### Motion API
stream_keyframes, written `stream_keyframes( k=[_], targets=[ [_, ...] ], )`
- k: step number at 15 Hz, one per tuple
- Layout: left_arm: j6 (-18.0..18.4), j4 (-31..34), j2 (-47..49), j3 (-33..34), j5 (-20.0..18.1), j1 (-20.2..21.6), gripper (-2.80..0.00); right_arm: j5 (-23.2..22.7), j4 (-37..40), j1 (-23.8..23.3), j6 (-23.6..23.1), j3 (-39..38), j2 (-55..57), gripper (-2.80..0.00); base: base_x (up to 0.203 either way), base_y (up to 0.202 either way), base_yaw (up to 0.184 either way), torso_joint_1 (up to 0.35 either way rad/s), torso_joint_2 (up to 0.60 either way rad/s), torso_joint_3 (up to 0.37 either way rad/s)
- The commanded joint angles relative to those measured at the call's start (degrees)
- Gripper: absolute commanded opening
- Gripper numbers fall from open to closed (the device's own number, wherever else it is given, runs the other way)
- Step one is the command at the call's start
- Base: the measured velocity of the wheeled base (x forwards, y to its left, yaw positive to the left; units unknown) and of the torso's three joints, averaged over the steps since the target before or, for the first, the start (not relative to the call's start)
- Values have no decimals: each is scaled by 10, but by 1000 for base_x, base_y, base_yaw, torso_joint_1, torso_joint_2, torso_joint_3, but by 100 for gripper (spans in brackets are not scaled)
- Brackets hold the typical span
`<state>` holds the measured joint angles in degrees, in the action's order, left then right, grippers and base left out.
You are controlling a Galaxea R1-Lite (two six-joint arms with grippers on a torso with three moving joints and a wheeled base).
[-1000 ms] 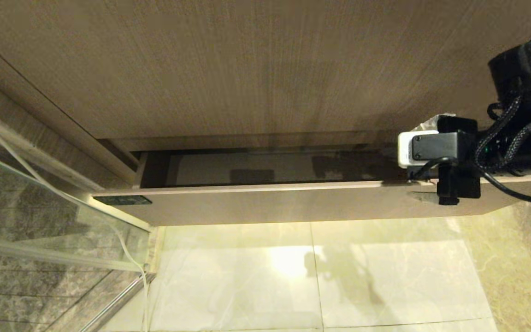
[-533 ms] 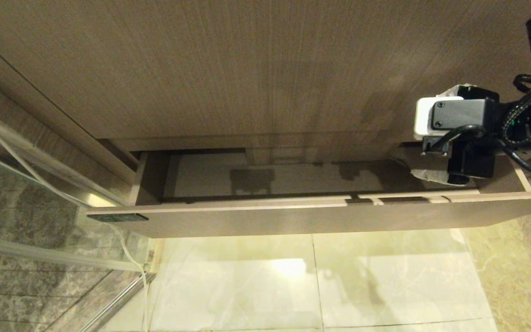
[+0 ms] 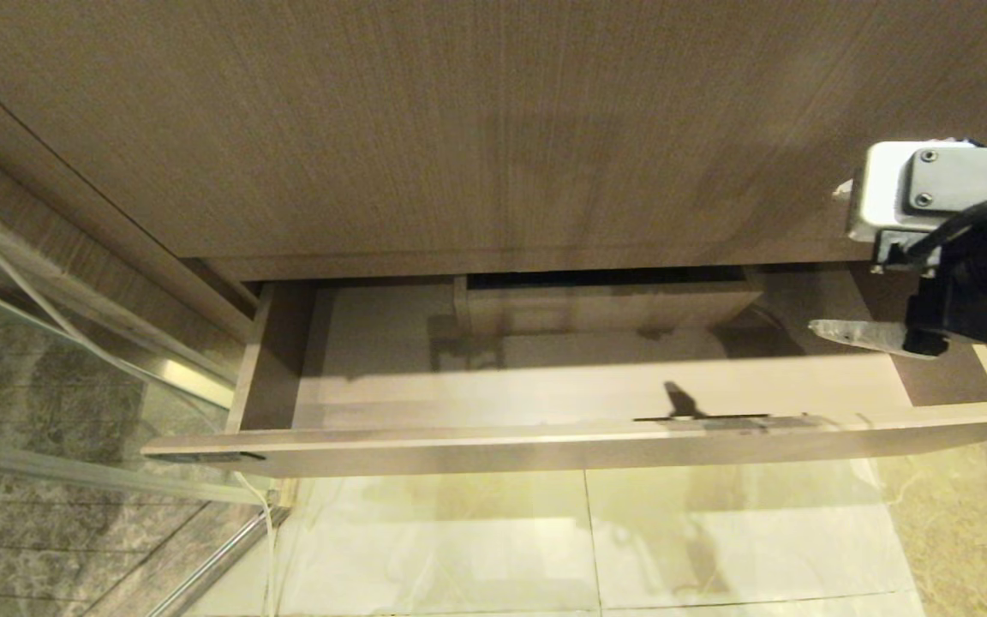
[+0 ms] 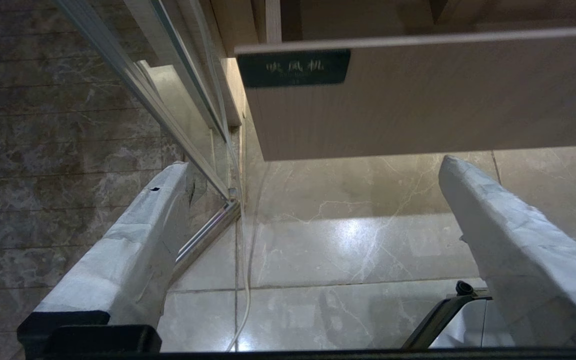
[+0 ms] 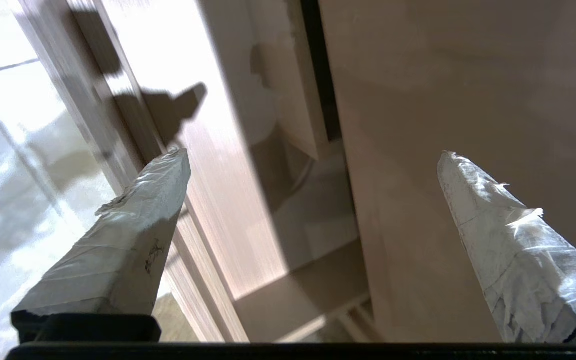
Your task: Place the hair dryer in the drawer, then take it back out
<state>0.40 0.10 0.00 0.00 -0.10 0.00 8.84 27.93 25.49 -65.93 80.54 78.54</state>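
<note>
The drawer [image 3: 545, 446] stands pulled out; above its right end the right claw [image 5: 313, 165] gapes wide, holding nothing.

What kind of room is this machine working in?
Probably a hotel-style bathroom: glossy pale marble floor tiles, a glass shower partition with a metal frame, and a wood-grain vanity drawer pulled open, its black label seemingly reading hair dryer.

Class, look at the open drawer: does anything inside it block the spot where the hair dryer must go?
Nothing visible blocks it. The drawer is pulled out, its pale floor bare except for a boxed cut-out at the back. The right hand is above its right end, open and empty. No hair dryer is in view.
</note>
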Motion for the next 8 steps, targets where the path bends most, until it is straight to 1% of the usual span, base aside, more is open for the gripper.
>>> stream_keyframes(
  k=[1, 4, 5, 8],
  targets=[
    [0, 0, 0, 0, 0, 0, 0, 0, 11, 1, -3, -5, -25, 0, 0, 0, 0, 0, 0, 0],
    [0, 0, 0, 0, 0, 0, 0, 1, 14, 0, -5, -4, -36, 0, 0, 0, 0, 0, 0, 0],
    [0, 0, 0, 0, 0, 0, 0, 2, 18, 0, -5, -5, -43, -280, 0, 0, 0, 0, 0, 0],
    [0, 0, 0, 0, 0, 0, 0, -1, 18, 0, -2, 3, -61, -280, 0, 0, 0, 0, 0, 0]
  ],
)
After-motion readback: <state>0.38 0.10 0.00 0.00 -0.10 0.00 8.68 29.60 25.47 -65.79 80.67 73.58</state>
